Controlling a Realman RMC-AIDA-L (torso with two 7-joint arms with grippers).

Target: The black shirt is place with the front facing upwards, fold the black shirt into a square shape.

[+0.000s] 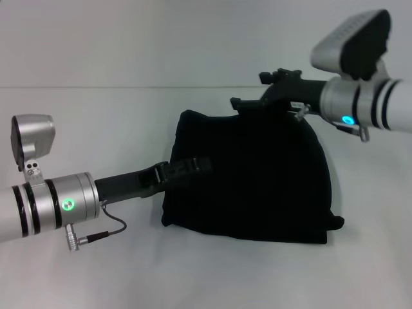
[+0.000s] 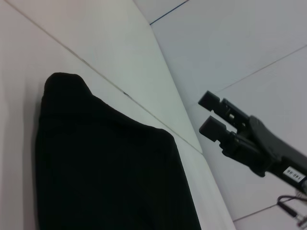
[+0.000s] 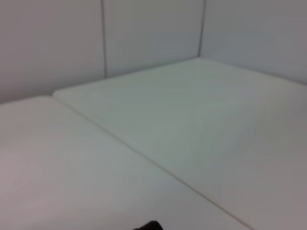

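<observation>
The black shirt (image 1: 257, 180) lies folded into a rough square block in the middle of the white table, plain black side up, with no lettering showing. The left wrist view shows it too, as a dark mass (image 2: 105, 163). My left gripper (image 1: 190, 167) reaches in low over the shirt's left edge, black against the black cloth. My right gripper (image 1: 251, 90) hovers above the shirt's far edge, raised off the cloth, open and holding nothing. It also shows in the left wrist view (image 2: 211, 113) with a gap between its two fingers.
The white table (image 1: 96, 270) spreads around the shirt on all sides. A seam (image 3: 144, 153) between table panels runs behind the shirt, and pale walls rise beyond it. A loose cable (image 1: 106, 233) hangs under my left wrist.
</observation>
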